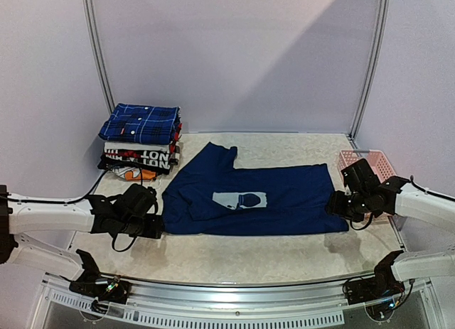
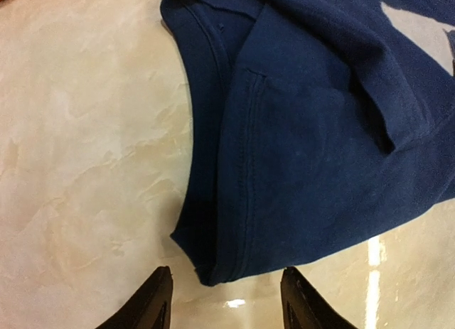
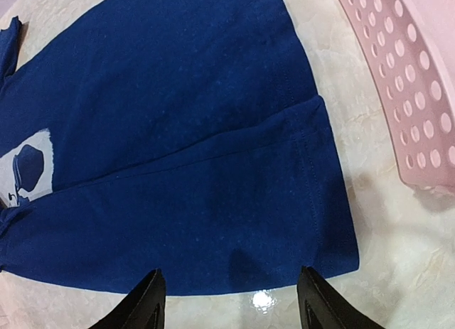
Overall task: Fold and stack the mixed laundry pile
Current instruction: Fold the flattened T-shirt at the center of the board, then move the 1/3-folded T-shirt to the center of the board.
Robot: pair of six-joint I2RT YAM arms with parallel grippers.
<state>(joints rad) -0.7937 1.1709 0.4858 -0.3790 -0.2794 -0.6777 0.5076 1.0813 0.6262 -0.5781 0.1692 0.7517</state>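
Observation:
The navy T-shirt [image 1: 277, 197] with a pale-blue chest print [image 1: 240, 200] lies spread across the table's middle. My left gripper [image 1: 158, 224] is open at its left end; in the left wrist view [image 2: 226, 300] the fingers straddle a sleeve corner [image 2: 213, 265] without touching it. My right gripper [image 1: 334, 205] is open at the shirt's right hem; in the right wrist view [image 3: 231, 300] the hem edge [image 3: 234, 272] lies just ahead of the fingers. The dark-blue plaid shirt [image 1: 140, 123] lies folded on top of a stack at the back left.
White and white-lettered black folded garments [image 1: 138, 158] lie under the plaid shirt, with an orange-printed piece [image 1: 131, 174] at the bottom. A pink lattice basket [image 1: 366, 160] stands at the right edge, close behind my right arm; it also shows in the right wrist view [image 3: 405, 80].

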